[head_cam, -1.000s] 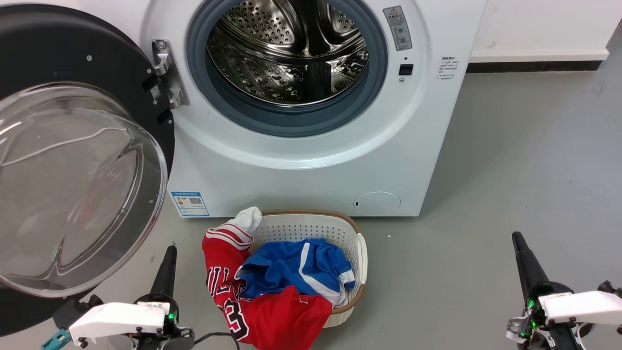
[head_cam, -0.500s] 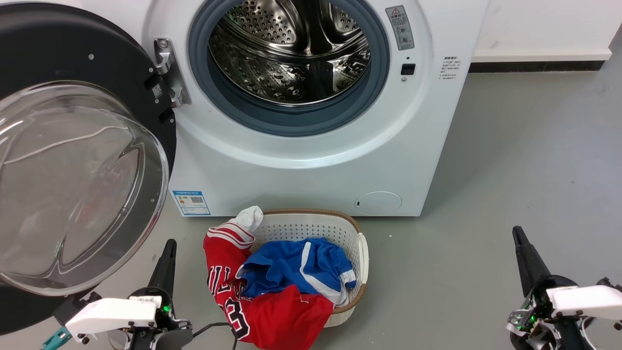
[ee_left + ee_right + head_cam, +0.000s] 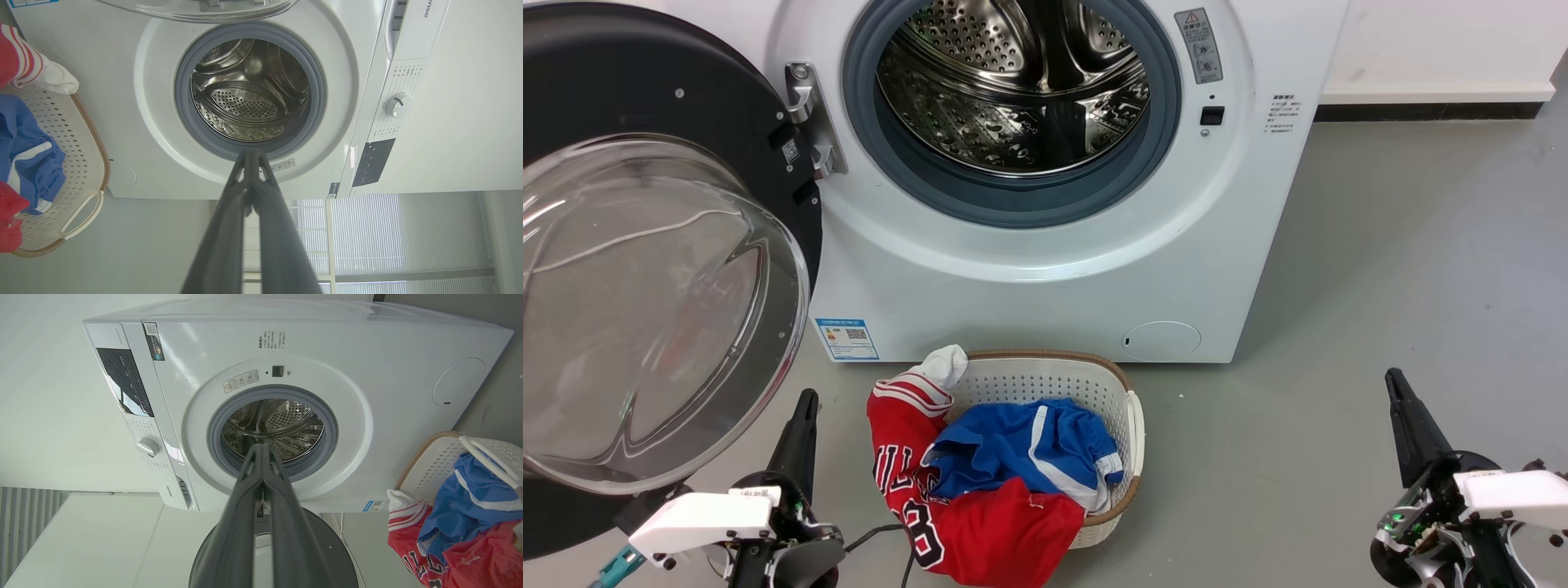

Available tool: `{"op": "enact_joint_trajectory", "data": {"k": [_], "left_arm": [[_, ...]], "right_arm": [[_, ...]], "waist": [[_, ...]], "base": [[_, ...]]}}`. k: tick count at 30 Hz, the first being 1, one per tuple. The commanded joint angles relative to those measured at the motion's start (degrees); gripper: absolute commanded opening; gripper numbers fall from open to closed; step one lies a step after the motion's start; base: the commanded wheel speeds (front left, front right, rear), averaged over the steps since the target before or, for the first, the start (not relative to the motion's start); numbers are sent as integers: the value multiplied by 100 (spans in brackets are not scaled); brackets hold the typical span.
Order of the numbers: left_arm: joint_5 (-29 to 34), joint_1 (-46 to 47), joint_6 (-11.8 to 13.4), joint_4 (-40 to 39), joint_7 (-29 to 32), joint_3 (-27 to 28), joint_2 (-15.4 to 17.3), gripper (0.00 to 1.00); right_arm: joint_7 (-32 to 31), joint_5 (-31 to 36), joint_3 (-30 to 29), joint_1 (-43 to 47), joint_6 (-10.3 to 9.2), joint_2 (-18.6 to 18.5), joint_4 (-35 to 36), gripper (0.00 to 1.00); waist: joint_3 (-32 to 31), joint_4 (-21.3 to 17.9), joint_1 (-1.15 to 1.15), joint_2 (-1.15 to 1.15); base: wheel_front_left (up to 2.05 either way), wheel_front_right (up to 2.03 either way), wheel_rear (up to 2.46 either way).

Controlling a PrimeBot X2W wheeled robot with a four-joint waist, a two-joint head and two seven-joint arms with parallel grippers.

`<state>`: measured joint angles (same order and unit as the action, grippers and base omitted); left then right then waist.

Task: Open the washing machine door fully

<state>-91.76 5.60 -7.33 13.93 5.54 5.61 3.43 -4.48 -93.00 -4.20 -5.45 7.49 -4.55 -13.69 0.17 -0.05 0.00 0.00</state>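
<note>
Washing machine door [image 3: 662, 269] unmoved, swung wide off drum [image 3: 1013, 90]; left gripper [image 3: 805, 404], right gripper [image 3: 1395, 384] idle, jaws pressed together, empty (task likely done).

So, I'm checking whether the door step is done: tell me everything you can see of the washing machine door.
The washing machine door is a round glossy black disc with a clear bulging glass bowl at its centre. It stands wide open at the left, inner face toward the head camera, hung from the washing machine by a metal hinge. The shut left gripper sits just below its rim, apparently not touching.
</note>
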Motion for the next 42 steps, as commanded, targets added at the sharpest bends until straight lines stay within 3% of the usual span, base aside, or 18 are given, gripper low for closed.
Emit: {"op": "enact_joint_trajectory", "data": {"k": [1,42], "left_arm": [[-113,89,-28,17,40,11,13,0],[-91,89,-26,20,82,57,-19,0]], "right_arm": [[-36,-104,-18,-87,0,14,-33,0],[-114,-36,-106,-103,0,74,-39,0]], "waist": [[1,2,0,0],[1,5,0,0]], "base": [[0,0,0],[0,0,0]]}}
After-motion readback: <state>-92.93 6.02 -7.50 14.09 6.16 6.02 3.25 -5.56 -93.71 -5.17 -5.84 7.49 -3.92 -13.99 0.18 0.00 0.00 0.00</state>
